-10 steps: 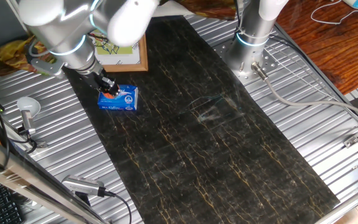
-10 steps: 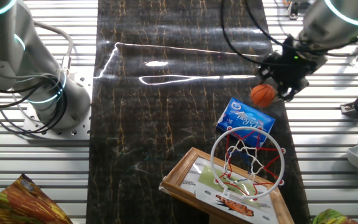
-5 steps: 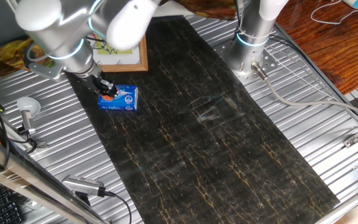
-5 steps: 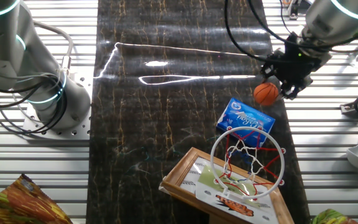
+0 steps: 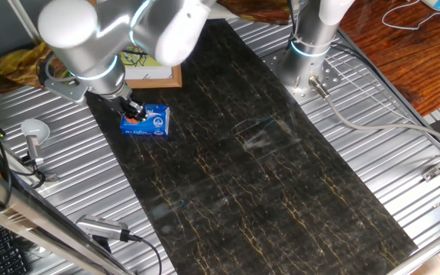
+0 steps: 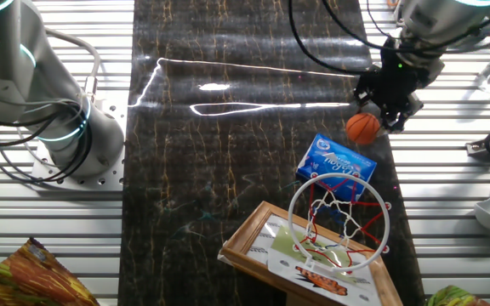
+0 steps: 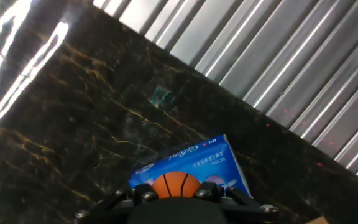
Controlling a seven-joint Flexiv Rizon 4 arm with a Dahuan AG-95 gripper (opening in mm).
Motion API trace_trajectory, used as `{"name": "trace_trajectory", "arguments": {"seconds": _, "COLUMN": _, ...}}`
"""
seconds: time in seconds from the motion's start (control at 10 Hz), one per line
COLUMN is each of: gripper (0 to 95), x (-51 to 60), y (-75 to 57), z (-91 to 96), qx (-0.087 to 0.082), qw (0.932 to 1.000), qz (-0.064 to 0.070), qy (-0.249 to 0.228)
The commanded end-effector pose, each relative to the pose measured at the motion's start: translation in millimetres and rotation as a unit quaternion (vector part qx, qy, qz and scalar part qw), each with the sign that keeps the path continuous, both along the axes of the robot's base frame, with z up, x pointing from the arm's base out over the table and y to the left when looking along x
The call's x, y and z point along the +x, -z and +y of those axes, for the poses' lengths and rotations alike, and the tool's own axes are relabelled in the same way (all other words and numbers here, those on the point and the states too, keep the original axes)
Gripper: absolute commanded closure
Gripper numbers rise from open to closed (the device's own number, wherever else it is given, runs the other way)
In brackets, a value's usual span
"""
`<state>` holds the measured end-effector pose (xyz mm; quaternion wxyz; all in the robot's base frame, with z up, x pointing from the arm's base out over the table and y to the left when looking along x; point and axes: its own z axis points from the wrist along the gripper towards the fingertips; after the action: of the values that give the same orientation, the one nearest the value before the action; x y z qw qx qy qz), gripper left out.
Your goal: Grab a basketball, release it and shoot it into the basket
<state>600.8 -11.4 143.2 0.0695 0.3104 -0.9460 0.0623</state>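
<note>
We get one fixed view from high above a long side of the dark mat (image 5: 250, 160), looking down with the arm at upper left. Our other fixed view sits nearer, behind the basket (image 6: 340, 217) at lower right, facing back across the mat. The hand view hangs close over the blue packet (image 7: 191, 165). All three share that packet.

In the hand view the small orange basketball with dark seams (image 7: 176, 185) shows only its upper half, the rest hidden behind the black two-finger gripper (image 7: 176, 198), itself cut off by the bottom edge. The blue-and-white rectangular packet (image 7: 191, 163) is partly covered by the ball, its print too small to read. In one fixed view the wooden-framed backboard of the basket (image 5: 150, 69) lies mostly hidden behind the silver robot arm (image 5: 113, 34).
</note>
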Motion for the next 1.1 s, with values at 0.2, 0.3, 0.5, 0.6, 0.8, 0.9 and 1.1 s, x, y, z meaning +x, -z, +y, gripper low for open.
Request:
{"name": "trace_trajectory", "arguments": {"seconds": 0.2, "gripper": 95.0, "x": -1.0, "y": -0.4, "z": -0.8, "qx": 0.002, "qw": 0.9993, "qz": -0.013, "qy": -0.034}}
{"name": "trace_trajectory", "arguments": {"seconds": 0.3, "gripper": 95.0, "x": -1.0, "y": -0.4, "z": -0.8, "qx": -0.015, "qw": 0.9989, "qz": -0.007, "qy": -0.045}}
{"name": "trace_trajectory", "arguments": {"seconds": 0.5, "gripper": 95.0, "x": -1.0, "y": -0.4, "z": -0.8, "qx": -0.021, "qw": 0.999, "qz": -0.006, "qy": -0.039}}
{"name": "trace_trajectory", "arguments": {"seconds": 0.6, "gripper": 95.0, "x": -1.0, "y": -0.4, "z": -0.8, "qx": -0.023, "qw": 0.9989, "qz": -0.005, "qy": -0.041}}
{"name": "trace_trajectory", "arguments": {"seconds": 0.8, "gripper": 95.0, "x": -1.0, "y": -0.4, "z": -0.8, "qx": -0.021, "qw": 0.9989, "qz": -0.007, "qy": -0.041}}
{"name": "trace_trajectory", "arguments": {"seconds": 0.9, "gripper": 95.0, "x": -1.0, "y": -0.4, "z": -0.8, "qx": -0.021, "qw": 0.9989, "qz": -0.008, "qy": -0.041}}
{"name": "trace_trajectory", "arguments": {"seconds": 1.1, "gripper": 95.0, "x": 3.9, "y": -12.7, "z": -3.2, "qx": -0.025, "qw": 0.999, "qz": -0.008, "qy": -0.037}}
